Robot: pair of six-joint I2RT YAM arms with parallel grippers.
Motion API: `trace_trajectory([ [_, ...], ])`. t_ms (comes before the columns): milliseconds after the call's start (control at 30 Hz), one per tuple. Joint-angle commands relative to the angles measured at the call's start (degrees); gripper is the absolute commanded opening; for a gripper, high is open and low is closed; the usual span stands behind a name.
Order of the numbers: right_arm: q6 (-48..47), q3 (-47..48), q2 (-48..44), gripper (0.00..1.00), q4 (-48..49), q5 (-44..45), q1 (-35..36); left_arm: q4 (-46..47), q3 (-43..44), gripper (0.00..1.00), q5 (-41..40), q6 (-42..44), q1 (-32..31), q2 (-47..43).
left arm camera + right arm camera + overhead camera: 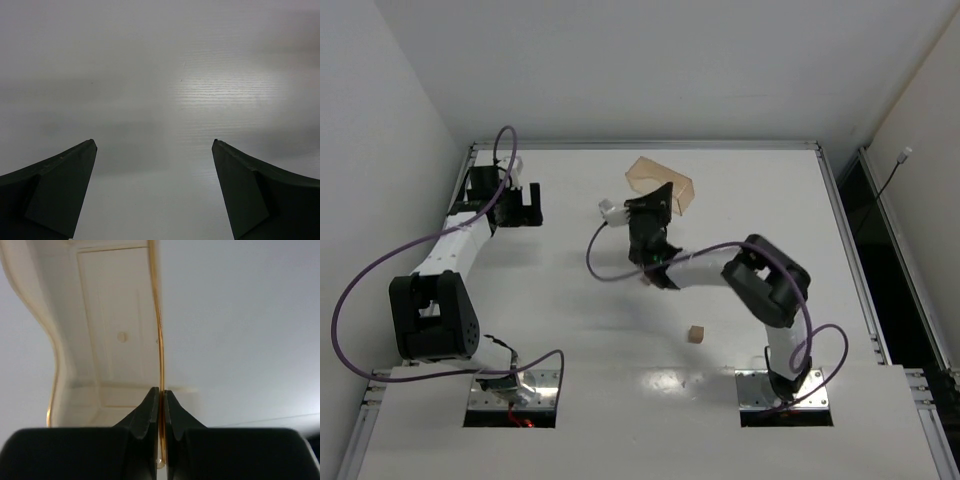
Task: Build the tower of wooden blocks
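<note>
One small light-brown wooden cube (695, 334) lies on the white table, in front of the right arm's elbow. Part of another cube shows beneath my right gripper. My right gripper (658, 200) reaches to the far middle and is shut on the thin wall of the translucent amber tray (672, 181). In the right wrist view the fingers (150, 405) pinch that tray wall (159, 340), and the tray's inside (117, 335) holds no cubes. My left gripper (523, 206) is open and empty at the far left. In the left wrist view it (155, 145) has only bare table below.
The raised rim of the table (650, 146) runs along the back and sides. A purple cable (610, 262) loops beside the right wrist. The arm bases (510, 385) stand at the near edge.
</note>
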Motion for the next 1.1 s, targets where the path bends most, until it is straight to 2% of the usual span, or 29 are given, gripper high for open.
trace_trajectory([
  [0, 58.4, 13.5, -8.3, 0.00, -66.3, 7.2, -5.3, 1.1, 1.6, 1.00, 1.5, -0.7, 0.8, -1.7],
  [33, 71.7, 29.2, -7.5, 0.00, -85.4, -4.4, -7.0, 1.1, 1.6, 1.00, 1.5, -0.2, 0.8, -1.7],
  [67, 80.6, 36.0, -3.1, 0.00, -105.9, -9.3, -9.0, 1.1, 1.6, 1.00, 1.5, -0.2, 0.8, -1.7],
  [100, 88.2, 43.2, -1.6, 0.00, -110.1, -16.8, -12.7, 1.1, 1.6, 1.00, 1.5, -0.2, 0.8, -1.7],
  [200, 93.9, 45.5, -1.0, 0.00, -115.7, -27.9, -20.4, 1.7, 2.1, 1.00, 3.9, -0.2, 1.5, -1.1],
  [300, 97.4, 47.0, 0.0, 0.00, -120.0, -42.9, -27.5, 1.7, 2.1, 1.00, 5.4, 0.3, 1.5, -0.6],
  [400, 98.9, 47.6, 0.6, 0.00, -121.2, -50.6, -34.7, 2.4, 2.1, 1.00, 6.1, 0.3, 1.5, -0.1],
  [567, 100.6, 45.9, 0.6, 0.00, -121.2, -56.5, -44.7, 2.9, 3.2, 1.00, 8.0, 0.9, 1.5, 1.2],
  [600, 100.6, 45.9, 0.6, 0.00, -120.5, -59.7, -48.7, 2.9, 3.8, 1.00, 8.7, 0.9, 1.5, 1.8],
  [733, 100.0, 46.0, 2.4, 0.00, -118.2, -68.5, -57.3, 3.4, 3.8, 1.00, 9.9, 0.9, 1.5, 3.2],
  [1067, 97.2, 53.3, 10.2, 0.00, -110.0, -65.0, -65.0, 3.4, 3.8, 1.00, 10.0, 1.4, 2.0, 4.2],
])
